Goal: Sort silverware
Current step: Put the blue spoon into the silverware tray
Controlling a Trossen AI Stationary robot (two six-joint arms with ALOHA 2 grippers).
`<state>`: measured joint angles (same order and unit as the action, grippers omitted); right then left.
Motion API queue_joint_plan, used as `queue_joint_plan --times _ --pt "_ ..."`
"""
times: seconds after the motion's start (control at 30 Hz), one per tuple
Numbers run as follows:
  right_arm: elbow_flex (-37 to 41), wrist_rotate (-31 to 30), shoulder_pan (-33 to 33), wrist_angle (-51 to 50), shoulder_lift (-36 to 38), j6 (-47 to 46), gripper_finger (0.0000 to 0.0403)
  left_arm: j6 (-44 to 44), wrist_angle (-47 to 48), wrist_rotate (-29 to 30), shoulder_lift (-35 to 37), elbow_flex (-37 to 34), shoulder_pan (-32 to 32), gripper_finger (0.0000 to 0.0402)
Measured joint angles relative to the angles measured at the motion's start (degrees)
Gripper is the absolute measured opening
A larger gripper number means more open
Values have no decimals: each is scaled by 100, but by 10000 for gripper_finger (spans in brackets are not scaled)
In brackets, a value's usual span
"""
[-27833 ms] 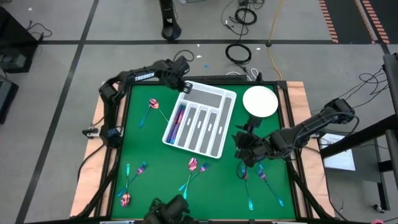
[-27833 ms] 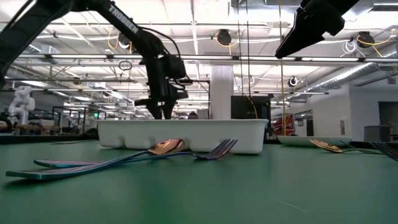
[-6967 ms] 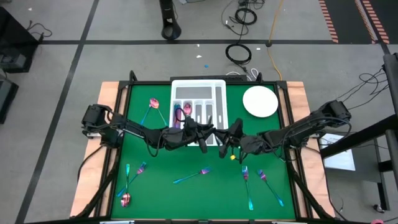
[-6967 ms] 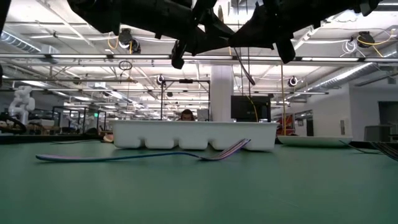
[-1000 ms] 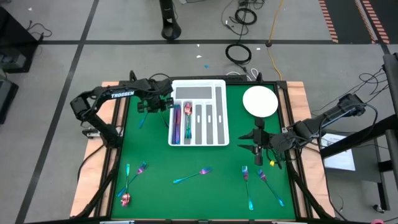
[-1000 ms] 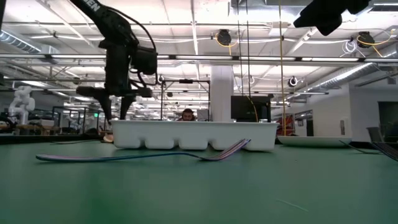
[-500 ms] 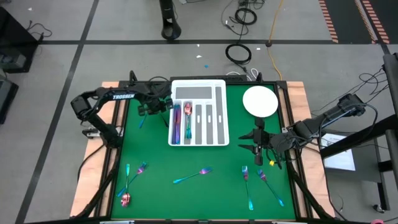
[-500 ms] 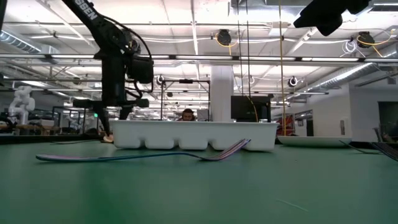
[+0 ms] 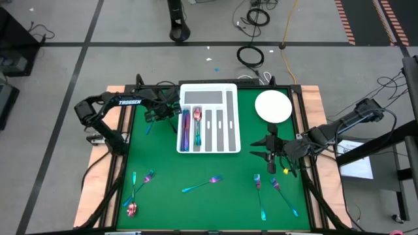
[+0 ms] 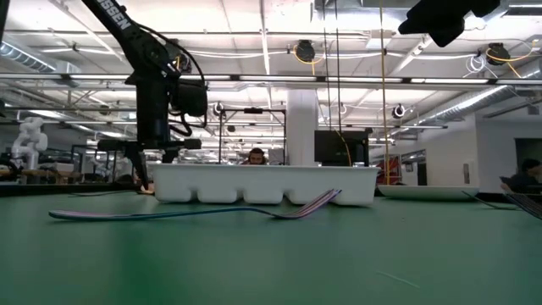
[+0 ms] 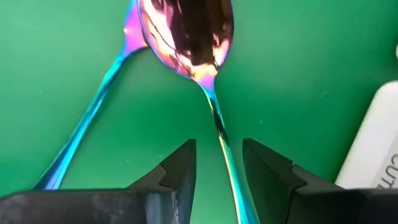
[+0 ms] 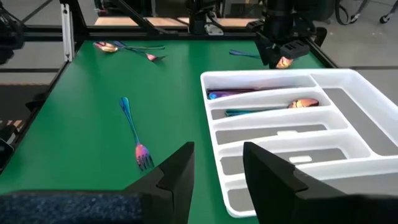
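Note:
A rainbow spoon and fork lie on the green mat left of the white tray (image 9: 225,98), their heads overlapping (image 11: 186,31). My left gripper (image 11: 217,165) points down over them, open, one finger on each side of the slim handle (image 11: 216,124) of the spoon. I cannot tell whether the fingers touch it. The fork's teal handle (image 11: 87,124) runs off to the side. The tray's left slots hold silverware (image 9: 185,128) and a spoon (image 9: 196,127). My right gripper (image 9: 271,149) waits open above the table's right side, below the plate.
A round white plate (image 9: 273,106) sits at the far right. Loose silverware lies along the near side: a fork (image 9: 202,184) in the middle, pieces at near left (image 9: 137,189) and near right (image 9: 259,196). The tray's right slots are bare.
My left gripper has sunk toward the spoon and fork beside the tray's left wall and rolled a good deal. Its fingers keep the same gap.

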<state>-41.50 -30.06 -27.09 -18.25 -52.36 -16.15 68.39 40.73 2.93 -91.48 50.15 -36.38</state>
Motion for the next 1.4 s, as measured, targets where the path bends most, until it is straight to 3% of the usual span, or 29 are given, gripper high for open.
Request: queue_joint_plan --times 0.63,1.1,1.4 --pt "0 13 0 1 0 34 125 -290 49 -162 -326 66 35 130" --pt "0 17 0 -3 0 -12 125 -330 23 -262 -326 93 40 17" --pt "0 17 0 -5 0 -10 125 -486 4 -108 -305 139 46 5"
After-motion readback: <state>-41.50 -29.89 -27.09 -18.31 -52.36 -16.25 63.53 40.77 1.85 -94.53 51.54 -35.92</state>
